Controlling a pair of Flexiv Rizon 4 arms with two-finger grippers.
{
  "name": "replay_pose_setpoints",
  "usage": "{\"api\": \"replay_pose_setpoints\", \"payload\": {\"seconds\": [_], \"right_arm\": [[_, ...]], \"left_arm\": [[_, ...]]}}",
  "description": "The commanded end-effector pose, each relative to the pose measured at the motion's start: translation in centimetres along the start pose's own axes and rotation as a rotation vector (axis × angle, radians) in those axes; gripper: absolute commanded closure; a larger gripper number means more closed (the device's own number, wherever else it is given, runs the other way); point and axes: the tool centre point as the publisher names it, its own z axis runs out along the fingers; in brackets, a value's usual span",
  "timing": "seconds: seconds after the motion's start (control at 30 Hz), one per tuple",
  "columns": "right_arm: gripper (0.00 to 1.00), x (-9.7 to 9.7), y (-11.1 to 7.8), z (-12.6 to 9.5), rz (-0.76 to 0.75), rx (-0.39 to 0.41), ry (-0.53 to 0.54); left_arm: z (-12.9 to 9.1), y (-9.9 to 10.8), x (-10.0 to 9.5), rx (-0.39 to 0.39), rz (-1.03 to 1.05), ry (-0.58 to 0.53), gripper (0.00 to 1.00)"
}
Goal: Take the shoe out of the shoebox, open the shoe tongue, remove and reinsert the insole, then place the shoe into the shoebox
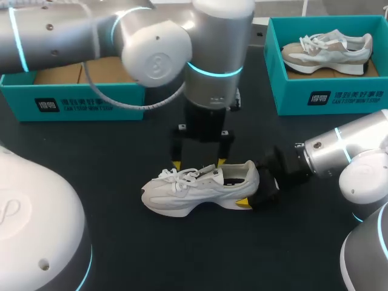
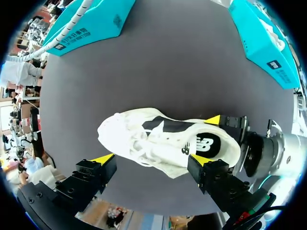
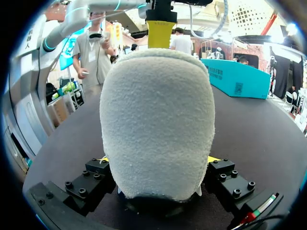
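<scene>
A white shoe [image 1: 200, 188] lies on its sole in the middle of the black table, toe pointing left. My right gripper [image 1: 248, 193] comes in from the right and is shut on the shoe's heel, one finger on each side. In the right wrist view the fuzzy heel [image 3: 158, 120] fills the space between the fingers of that gripper [image 3: 158, 160]. My left gripper [image 1: 199, 162] hangs open just above the shoe's tongue and collar, touching nothing. Seen from the left wrist, the shoe [image 2: 158, 139] lies ahead of that open gripper [image 2: 151, 159], its insole visible.
A teal shoebox [image 1: 73, 100] stands open at the back left. A second teal shoebox [image 1: 315, 97] at the back right holds a beige and grey shoe [image 1: 327, 51]. Bare black table lies in front of the white shoe.
</scene>
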Motion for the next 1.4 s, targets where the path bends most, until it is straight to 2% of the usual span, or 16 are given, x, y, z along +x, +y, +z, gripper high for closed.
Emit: {"api": "replay_pose_setpoints", "payload": {"seconds": [0.03, 0.33, 0.57, 0.77, 1.03, 1.07, 1.1, 1.13, 1.17, 1.3, 1.4], "right_arm": [[1.00, 0.0, 0.0, 0.1, 0.001, 0.004, -0.002], [1.00, 0.0, 0.0, 0.1, 0.001, 0.004, -0.002], [1.00, 0.0, 0.0, 0.1, 0.001, 0.004, -0.002], [1.00, 0.0, 0.0, 0.1, 0.001, 0.004, -0.002], [1.00, 0.0, 0.0, 0.1, 0.001, 0.004, -0.002], [1.00, 0.0, 0.0, 0.1, 0.001, 0.004, -0.002], [1.00, 0.0, 0.0, 0.1, 0.001, 0.004, -0.002], [1.00, 0.0, 0.0, 0.1, 0.001, 0.004, -0.002], [1.00, 0.0, 0.0, 0.1, 0.001, 0.004, -0.002], [1.00, 0.0, 0.0, 0.1, 0.001, 0.004, -0.002], [1.00, 0.0, 0.0, 0.1, 0.001, 0.004, -0.002]], "left_arm": [[1.2, 0.1, 3.0, 0.011, 0.007, -0.060, 0.00], [2.8, 0.0, 5.2, 0.014, 0.001, -0.086, 0.00], [5.2, -0.3, 5.5, -0.002, -0.011, -0.138, 0.00], [6.1, -0.3, 4.2, 0.005, -0.007, -0.179, 0.00], [5.7, -0.1, 2.0, 0.022, 0.013, -0.206, 0.00], [5.5, 0.0, 1.7, 0.026, 0.019, -0.208, 0.04], [5.4, 0.1, 1.5, 0.028, 0.020, -0.209, 0.41], [5.1, 0.1, 1.2, 0.029, 0.020, -0.207, 0.54], [5.0, 0.2, 1.0, 0.028, 0.024, -0.204, 0.58], [4.0, 0.4, 0.1, 0.028, 0.041, -0.185, 1.00], [3.3, 0.4, -0.6, 0.028, 0.049, -0.168, 1.00]]}}
